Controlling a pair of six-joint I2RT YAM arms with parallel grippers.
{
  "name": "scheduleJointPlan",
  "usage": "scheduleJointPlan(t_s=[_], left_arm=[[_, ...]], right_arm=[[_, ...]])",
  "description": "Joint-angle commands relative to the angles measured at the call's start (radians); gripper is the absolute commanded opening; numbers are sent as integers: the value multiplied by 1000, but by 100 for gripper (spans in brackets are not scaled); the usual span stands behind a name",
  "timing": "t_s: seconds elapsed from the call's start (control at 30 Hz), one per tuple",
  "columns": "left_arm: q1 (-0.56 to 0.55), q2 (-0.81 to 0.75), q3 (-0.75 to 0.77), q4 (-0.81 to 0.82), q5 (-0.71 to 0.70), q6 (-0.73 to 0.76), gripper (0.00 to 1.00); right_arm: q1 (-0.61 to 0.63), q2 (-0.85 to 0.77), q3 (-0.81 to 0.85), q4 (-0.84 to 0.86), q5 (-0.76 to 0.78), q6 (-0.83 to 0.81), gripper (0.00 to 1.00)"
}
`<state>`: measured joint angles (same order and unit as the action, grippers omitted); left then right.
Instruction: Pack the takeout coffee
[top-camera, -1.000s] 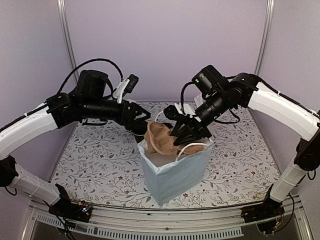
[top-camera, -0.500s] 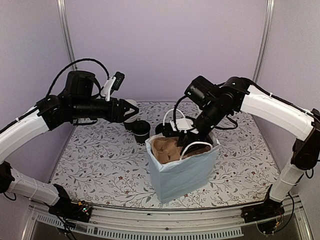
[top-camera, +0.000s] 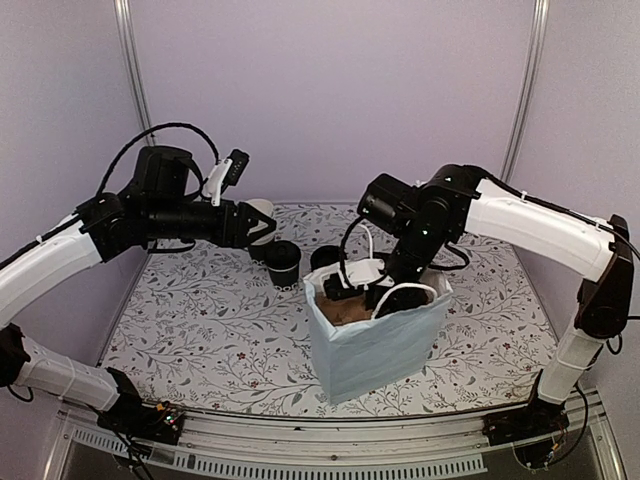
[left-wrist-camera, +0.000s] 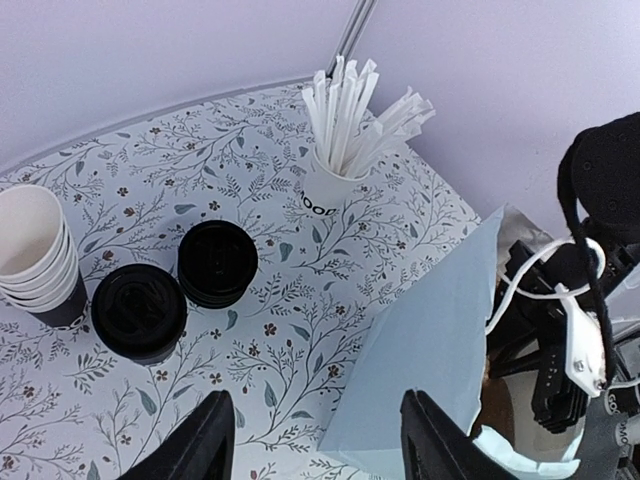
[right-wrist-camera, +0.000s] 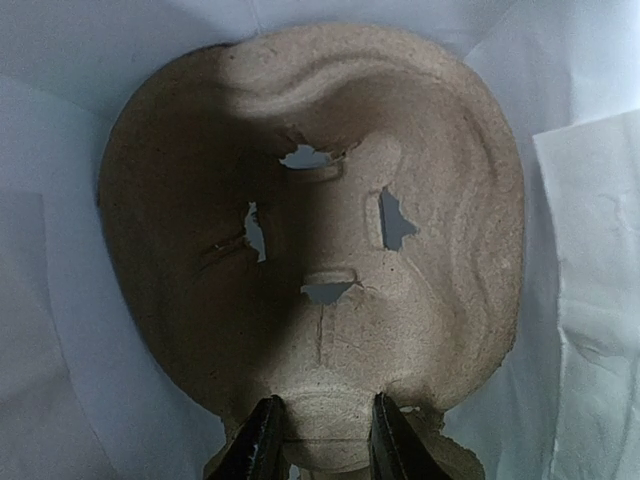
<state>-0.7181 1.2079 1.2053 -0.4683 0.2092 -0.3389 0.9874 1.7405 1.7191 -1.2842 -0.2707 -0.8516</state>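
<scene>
The takeout coffee (top-camera: 283, 263) (left-wrist-camera: 138, 312), a black cup with a black lid, stands on the table left of a pale blue paper bag (top-camera: 372, 345) (left-wrist-camera: 440, 340). My left gripper (top-camera: 262, 228) (left-wrist-camera: 315, 440) hovers open and empty above the table, between the cups and the bag. My right gripper (top-camera: 385, 290) (right-wrist-camera: 325, 440) reaches down into the bag. It is shut on the edge tab of a brown pulp cup carrier (right-wrist-camera: 330, 220) (top-camera: 345, 312), which lies low inside, with the bag's walls (right-wrist-camera: 40, 200) around it.
A nested stack of white-rimmed cups (left-wrist-camera: 35, 255) stands left of the coffee, and a second black lidded round thing (left-wrist-camera: 217, 262) (top-camera: 327, 258) to its right. A white cup of wrapped straws (left-wrist-camera: 335, 180) is at the back. White bag handles (top-camera: 362, 268) loop by the right wrist.
My right gripper has pushed the carrier from above the bag's mouth down inside, and the bag slid a little right. My left arm pulled back left, away from the bag.
</scene>
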Motion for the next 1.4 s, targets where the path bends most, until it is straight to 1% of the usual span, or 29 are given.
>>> scheduleJointPlan(t_s=[0.0, 0.27, 0.7, 1.03, 1.17, 1.2, 1.23, 1.3, 1.37], left_arm=[[23, 8, -17, 29, 22, 11, 59], [30, 7, -53, 52, 40, 5, 59], [38, 10, -91, 81, 61, -1, 59], [38, 15, -106, 96, 74, -5, 59], [38, 19, -100, 95, 80, -6, 59], [38, 20, -98, 94, 80, -4, 59], [38, 21, -96, 93, 81, -4, 59], [38, 25, -91, 92, 85, -5, 59], [38, 34, -82, 85, 87, -7, 59]], right_arm=[[13, -2, -49, -10, 44, 28, 28], [13, 19, -119, 30, 85, 41, 27], [14, 59, -247, 128, 67, 75, 28], [14, 72, -281, 142, 52, 97, 32], [14, 54, -267, 125, 52, 101, 37], [14, 46, -260, 119, 53, 101, 40], [14, 38, -252, 111, 53, 100, 44], [14, 14, -230, 92, 46, 97, 57], [14, -14, -206, 83, 47, 89, 62]])
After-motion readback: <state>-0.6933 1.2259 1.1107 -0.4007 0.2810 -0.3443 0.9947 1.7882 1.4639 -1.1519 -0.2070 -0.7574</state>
